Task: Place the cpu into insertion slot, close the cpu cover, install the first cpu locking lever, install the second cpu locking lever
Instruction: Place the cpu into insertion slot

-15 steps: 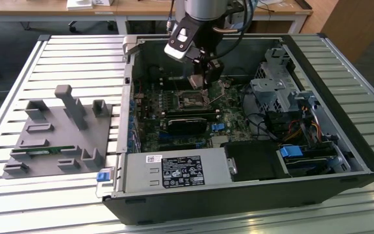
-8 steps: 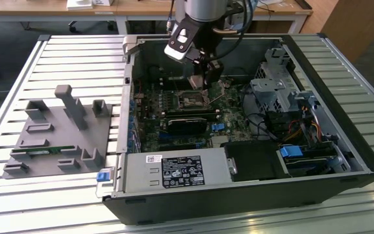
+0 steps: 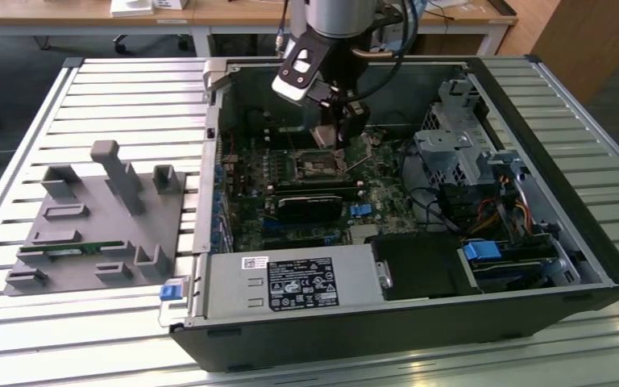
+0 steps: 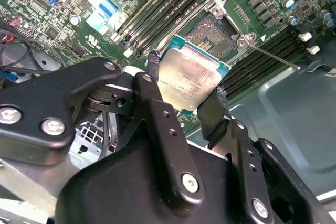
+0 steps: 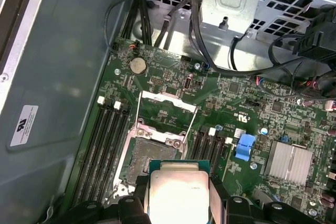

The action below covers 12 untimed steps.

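**Slatted bench, open case, chip held at the socket**

Metal slats made up the table [image 3: 73, 89], with wooden desks along the back of the room. On the exterior view's left a grey fixture [image 3: 105, 218] of posts and pockets lay flat on the slats. Right of it lay a computer case [image 3: 567, 145], on its side with its side panel off.

Inside, a power supply [image 3: 288, 282] filled the near corner. A drive cage [image 3: 450, 149] with looping cables [image 5: 210, 51] stood toward the exterior view's right. A black card [image 3: 309, 205] crossed the green board just in front of the insertion slot [image 3: 315, 164]. Memory slots [image 5: 105, 140] flanked that socket on both sides, with a coin battery [image 5: 137, 65] and a finned heatsink [image 5: 287, 163] farther off.

The arm reached down into the case from the top of the exterior view, and its gripper [image 3: 340, 133] hung just over the socket. In the second wrist view the black fingers [image 4: 157, 114] pinched the cpu [image 4: 191, 77] by two opposite edges, its pale metal face showing between them. It sat clear of the board, overlapping one edge of the socket in both wrist views.

The socket held nothing, its dark bed bare. The cpu cover [image 5: 168, 98] stood swung open beyond it, so nothing lay between chip and bed.
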Each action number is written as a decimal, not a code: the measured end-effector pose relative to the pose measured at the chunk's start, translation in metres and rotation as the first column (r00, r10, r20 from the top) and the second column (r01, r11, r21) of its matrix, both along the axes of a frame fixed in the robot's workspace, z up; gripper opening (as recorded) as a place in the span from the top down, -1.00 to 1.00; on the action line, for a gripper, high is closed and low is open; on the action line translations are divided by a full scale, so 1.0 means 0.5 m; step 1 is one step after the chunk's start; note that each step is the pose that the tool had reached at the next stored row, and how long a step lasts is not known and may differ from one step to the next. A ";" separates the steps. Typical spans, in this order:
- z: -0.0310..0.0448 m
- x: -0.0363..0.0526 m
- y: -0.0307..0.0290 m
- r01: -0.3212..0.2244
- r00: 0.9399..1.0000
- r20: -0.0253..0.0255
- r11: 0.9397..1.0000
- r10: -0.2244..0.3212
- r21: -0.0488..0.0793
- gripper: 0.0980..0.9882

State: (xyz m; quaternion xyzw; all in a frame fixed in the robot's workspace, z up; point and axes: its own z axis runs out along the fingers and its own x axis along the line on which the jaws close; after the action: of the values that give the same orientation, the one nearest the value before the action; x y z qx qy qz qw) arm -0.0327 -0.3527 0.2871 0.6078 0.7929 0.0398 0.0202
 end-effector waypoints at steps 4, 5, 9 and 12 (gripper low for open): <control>-0.002 0.000 0.000 0.000 1.000 0.000 1.000 0.000 0.000 0.00; -0.003 0.000 0.000 0.000 1.000 0.000 1.000 0.000 0.000 0.00; -0.005 0.000 0.000 0.000 1.000 0.000 1.000 0.000 0.000 0.00; -0.008 0.000 0.000 0.000 1.000 0.000 1.000 0.000 0.000 0.00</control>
State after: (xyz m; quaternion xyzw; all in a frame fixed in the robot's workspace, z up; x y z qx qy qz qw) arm -0.0328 -0.3527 0.2831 0.6078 0.7928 0.0398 0.0202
